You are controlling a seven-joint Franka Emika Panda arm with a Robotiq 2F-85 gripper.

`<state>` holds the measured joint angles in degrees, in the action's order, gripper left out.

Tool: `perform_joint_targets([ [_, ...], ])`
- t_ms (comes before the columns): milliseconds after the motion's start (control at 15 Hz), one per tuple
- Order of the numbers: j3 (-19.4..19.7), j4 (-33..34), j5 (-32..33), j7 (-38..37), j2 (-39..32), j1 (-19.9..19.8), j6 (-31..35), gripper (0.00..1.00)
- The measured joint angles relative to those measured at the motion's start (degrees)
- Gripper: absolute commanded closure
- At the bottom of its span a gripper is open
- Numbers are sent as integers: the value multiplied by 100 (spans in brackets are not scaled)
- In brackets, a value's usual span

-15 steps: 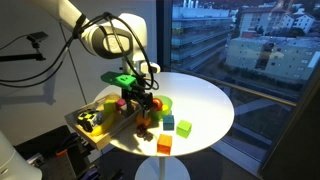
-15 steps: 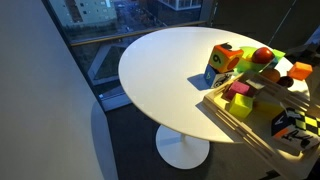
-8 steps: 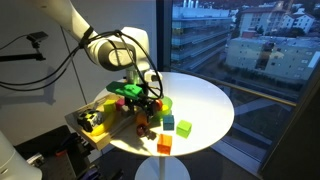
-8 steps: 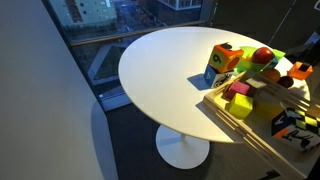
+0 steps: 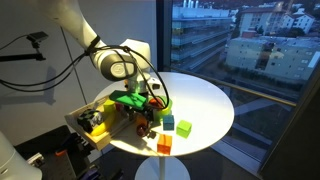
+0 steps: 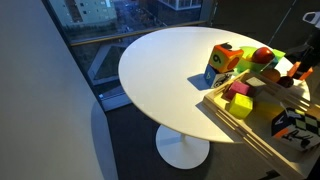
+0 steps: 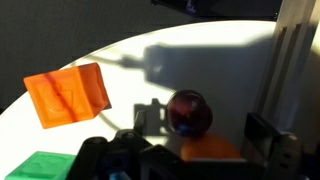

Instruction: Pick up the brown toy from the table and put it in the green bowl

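In the wrist view the brown toy (image 7: 188,112), a small dark round lump, lies on the white table between my fingers, touching an orange ball (image 7: 210,150) just below it. My gripper (image 7: 200,145) is open, with one dark finger on each side of the toy and nothing in its grasp. In an exterior view the gripper (image 5: 146,118) hangs low over the table's near side, just in front of the green bowl (image 5: 163,103), which the arm partly hides. The toy (image 5: 146,131) is a dark speck under the gripper.
An orange cube (image 7: 68,95) (image 5: 164,145) and a small green cube (image 7: 40,165) (image 5: 184,127) lie near the table edge. A wooden tray (image 6: 255,125) holds a magenta block (image 6: 240,97). A yellow-orange block (image 6: 222,62) and a red ball (image 6: 262,55) stand beside it.
The arm has swung down and forward, bringing the gripper from higher above the brown toy to just over the table around it. The objects have not moved.
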<state>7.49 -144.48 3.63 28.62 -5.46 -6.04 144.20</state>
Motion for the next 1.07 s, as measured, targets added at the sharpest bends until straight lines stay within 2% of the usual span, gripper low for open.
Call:
perform_joint_targets([
  [667, -143, 1, 0, 345, -514, -76, 593, 0],
  [733, -173, 2, 0, 362, -560, -92, 628, 18],
  [1067, -294, 40, 0, 402, -745, -163, 722, 60],
])
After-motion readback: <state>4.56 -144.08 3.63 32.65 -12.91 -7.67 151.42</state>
